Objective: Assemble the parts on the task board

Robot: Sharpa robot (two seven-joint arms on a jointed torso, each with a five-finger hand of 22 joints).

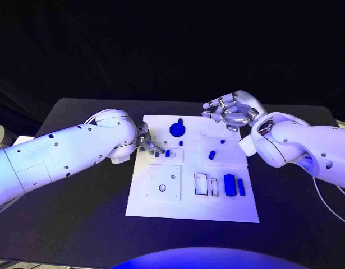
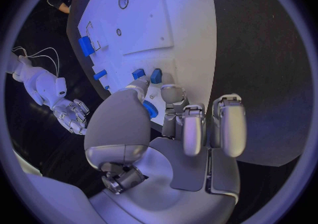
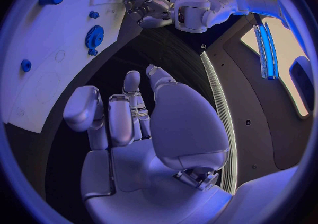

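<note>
while the right hand (image 1: 232,110) hovers curled and empty, the left hand (image 1: 146,142) has let go of a blue part (image 2: 150,109).

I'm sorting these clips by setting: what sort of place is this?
Probably a robotics lab test bench, not a home or factory. A black table bears just a white task board with small blue parts, worked by the left hand and right hand, with dark surroundings.

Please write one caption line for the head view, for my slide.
Left hand works at a small blue part on the white task board while the right hand hovers, holding nothing, past the board's far edge.
</note>
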